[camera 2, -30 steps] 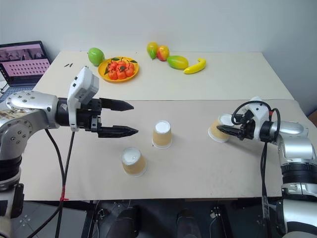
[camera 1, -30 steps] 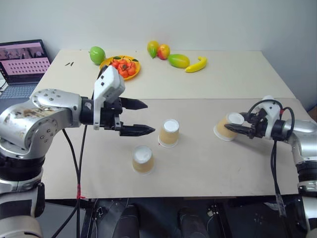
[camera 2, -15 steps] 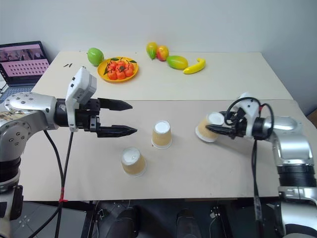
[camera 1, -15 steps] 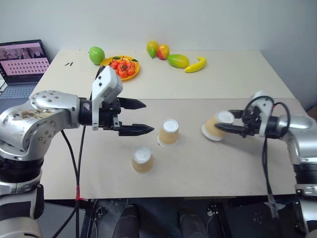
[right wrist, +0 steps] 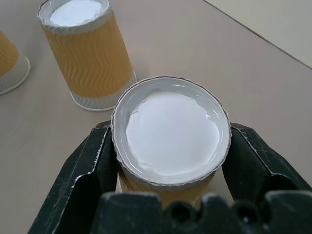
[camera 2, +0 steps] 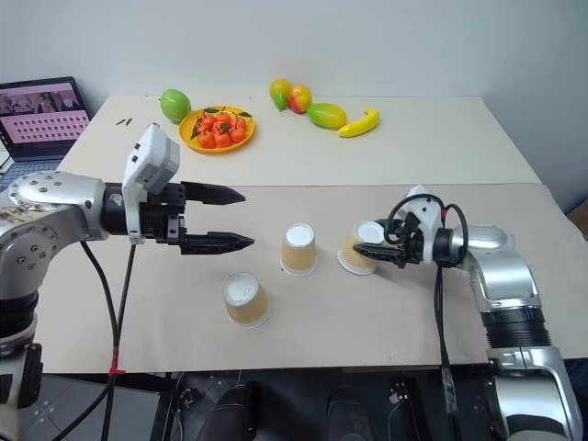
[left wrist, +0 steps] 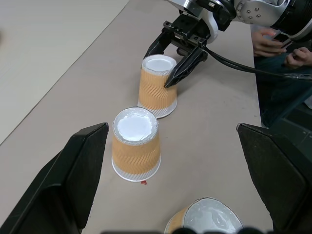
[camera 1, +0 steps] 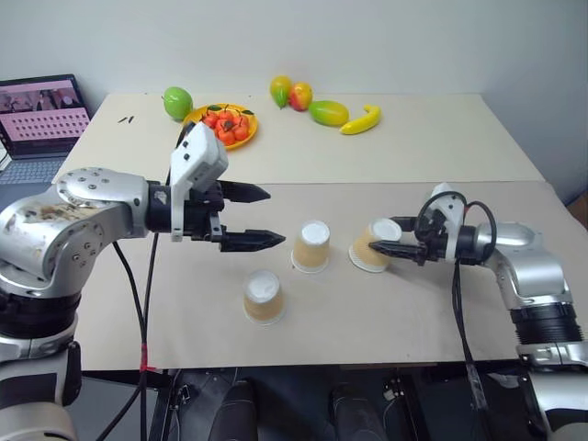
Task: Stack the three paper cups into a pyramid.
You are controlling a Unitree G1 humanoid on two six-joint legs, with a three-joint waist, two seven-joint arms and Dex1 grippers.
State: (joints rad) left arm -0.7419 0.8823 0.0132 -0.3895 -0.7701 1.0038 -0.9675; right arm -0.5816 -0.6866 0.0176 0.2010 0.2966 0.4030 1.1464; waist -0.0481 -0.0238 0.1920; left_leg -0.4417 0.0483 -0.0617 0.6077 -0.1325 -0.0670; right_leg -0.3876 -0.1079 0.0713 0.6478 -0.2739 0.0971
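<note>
- Pale table [camera 1: 441,138] fills the scene beneath a plain light wall, with a tan board [camera 1: 367,312] laid over its near half.
- At the far side of the table sit a yellow plate [camera 1: 246,136] of small red fruit, a green fruit [camera 1: 179,102] beside it, a yellow-red pair of fruits [camera 1: 292,93], a green mango [camera 1: 329,112] and a banana [camera 1: 362,119].
- An open laptop [camera 1: 41,115] stands at the far left, beyond the table edge.
- All three paper cups are upside down on the board, white bases up.
- The near cup [camera 1: 263,296] stands alone, closest to the robot, upright.
- The middle cup [camera 1: 312,245] stands upright just behind and to the right of it.
- The held cup [camera 1: 372,246] is just beside the middle cup on its right, leaning; whether its rim touches the board or hangs just above it is hard to tell.
- The right gripper [camera 1: 393,248] is clamped on the held cup, one black finger on each side near the white base, as the right wrist view shows closely [right wrist: 170,136].
- The left gripper [camera 1: 257,217] hovers above the board to the left of the middle cup, its two fingers spread wide apart and holding nothing.
- In the left wrist view, a person's hands [left wrist: 278,46] show beyond the right arm.
</note>
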